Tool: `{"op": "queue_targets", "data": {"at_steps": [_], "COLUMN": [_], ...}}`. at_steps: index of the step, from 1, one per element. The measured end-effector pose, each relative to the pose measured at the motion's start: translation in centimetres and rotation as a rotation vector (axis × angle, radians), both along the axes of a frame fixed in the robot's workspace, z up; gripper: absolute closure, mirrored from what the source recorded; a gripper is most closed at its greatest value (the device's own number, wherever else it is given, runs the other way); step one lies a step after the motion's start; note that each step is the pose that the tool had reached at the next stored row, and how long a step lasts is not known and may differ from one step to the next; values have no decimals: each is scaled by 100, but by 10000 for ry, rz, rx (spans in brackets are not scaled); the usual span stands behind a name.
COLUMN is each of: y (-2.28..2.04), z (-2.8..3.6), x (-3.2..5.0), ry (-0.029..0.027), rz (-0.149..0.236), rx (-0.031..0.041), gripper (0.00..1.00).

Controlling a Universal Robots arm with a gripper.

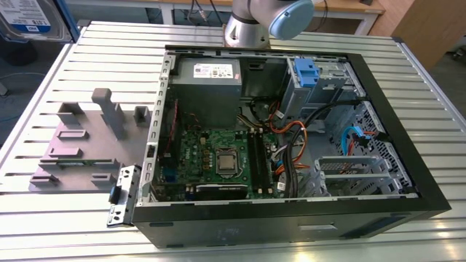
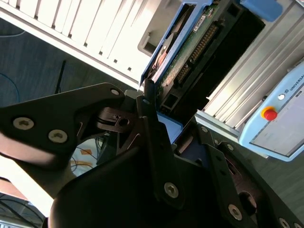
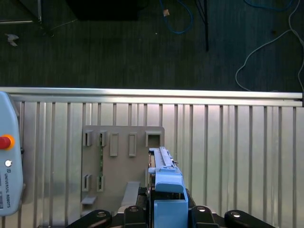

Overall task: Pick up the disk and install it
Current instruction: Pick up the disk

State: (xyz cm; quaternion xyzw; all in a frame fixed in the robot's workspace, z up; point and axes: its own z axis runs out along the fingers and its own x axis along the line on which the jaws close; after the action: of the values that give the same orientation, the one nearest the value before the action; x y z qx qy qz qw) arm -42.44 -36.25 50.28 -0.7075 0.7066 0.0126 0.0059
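I am seeing a white-and-blue label on the disk (image 1: 28, 19) at the far corner on the exterior view's left, and its fine print is too small to read. A white sticker (image 1: 209, 70) is sitting on the power supply (image 1: 207, 93), unreadable. In the first wrist view, the maker's lettering is running along the teach pendant (image 3: 9, 166), just beside its red button (image 3: 5, 142).
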Motion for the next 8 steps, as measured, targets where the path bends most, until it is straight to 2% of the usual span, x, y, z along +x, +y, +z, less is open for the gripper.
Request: {"op": "queue_targets", "data": {"at_steps": [8], "y": [0], "z": [40], "x": [0], "ry": [0], "rz": [0], "rx": [0], "gripper": [63]}}
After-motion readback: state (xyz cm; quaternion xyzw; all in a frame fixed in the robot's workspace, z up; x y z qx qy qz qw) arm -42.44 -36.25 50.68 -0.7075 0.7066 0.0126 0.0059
